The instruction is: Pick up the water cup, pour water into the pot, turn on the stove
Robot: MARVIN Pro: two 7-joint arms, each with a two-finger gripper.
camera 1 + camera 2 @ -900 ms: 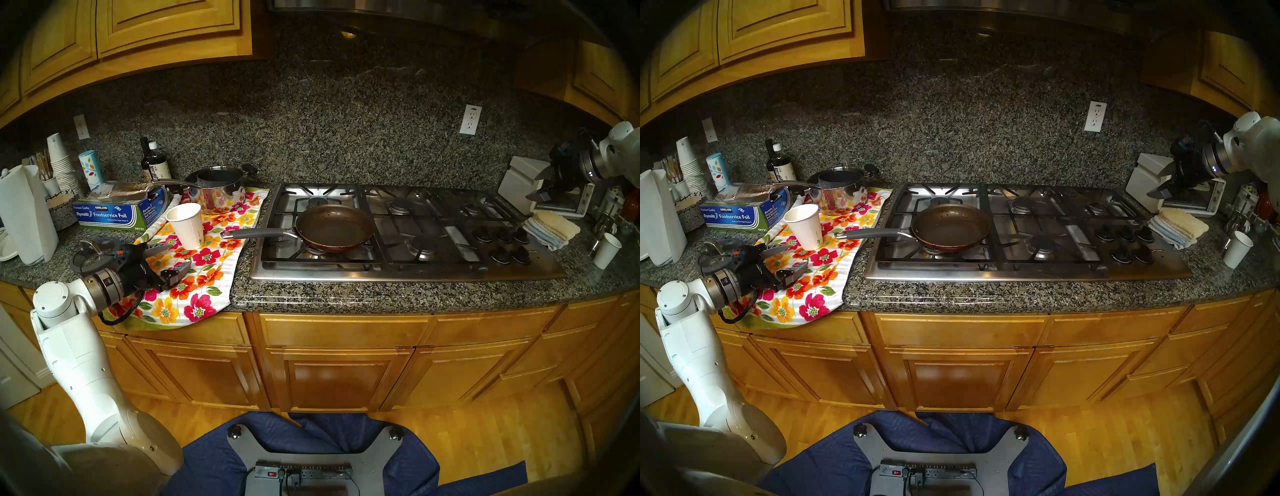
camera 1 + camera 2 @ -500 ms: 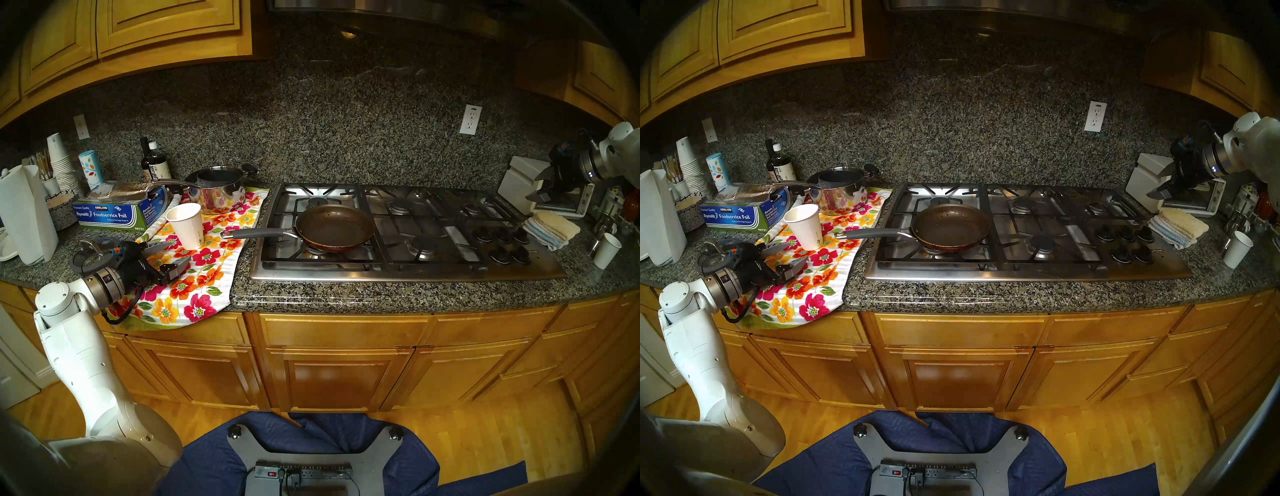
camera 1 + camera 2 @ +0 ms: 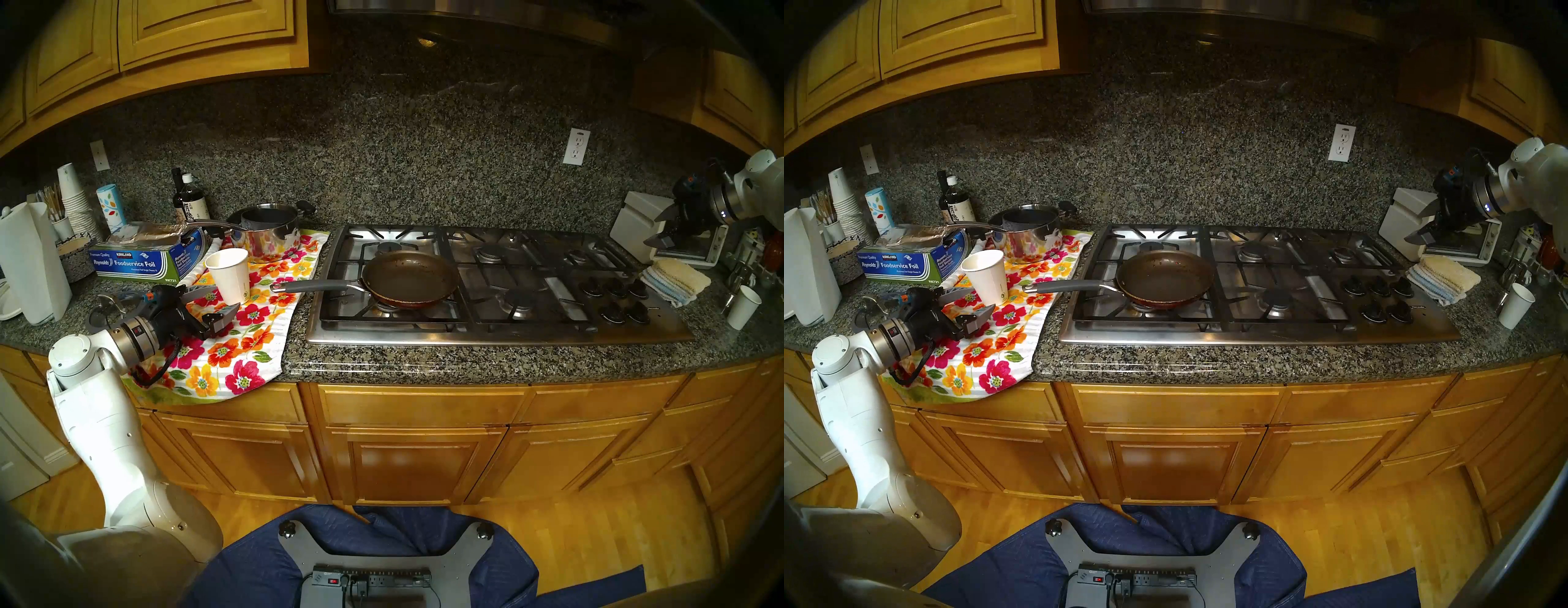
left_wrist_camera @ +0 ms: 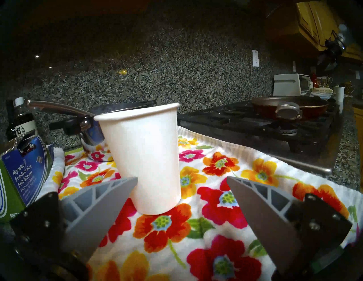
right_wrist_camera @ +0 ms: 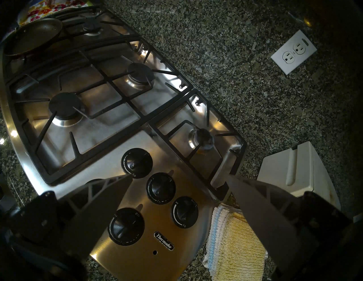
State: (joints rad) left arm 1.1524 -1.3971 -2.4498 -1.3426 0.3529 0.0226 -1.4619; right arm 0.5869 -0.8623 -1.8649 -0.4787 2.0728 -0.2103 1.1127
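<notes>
Left gripper point(image 3: 216, 303) low over floral towel point(image 3: 250, 339), fingers spread wide, nothing held. Water cup point(image 3: 229, 276) upright on the towel, just ahead of the fingertips. In wrist view cup point(image 4: 143, 157) sits between the two fingers, nearer the view-left one point(image 4: 102, 206); contact there unclear, clear gap to the other. Cup tilt in that view likely lens effect, can't confirm.

Pan point(image 3: 409, 278) on front-left burner of the stove point(image 3: 500, 331), grey handle pointing toward the towel, end overhanging the towel edge. Inside dark brown, liquid level not readable.

Steel saucepan point(image 3: 269, 231) behind the cup on the same towel. Foil box point(image 3: 140, 263) beside the towel, on its left.

Right gripper point(image 3: 662, 231) up in the air past the stove's right end, near the white appliance point(image 3: 636, 220). Fingers apart, empty. Wrist view looks down on the knob cluster point(image 5: 155, 196) and folded cloths point(image 5: 233, 247). Visible knob markings: HI, LO, OFF. Pointer settings not clearly readable.
</notes>
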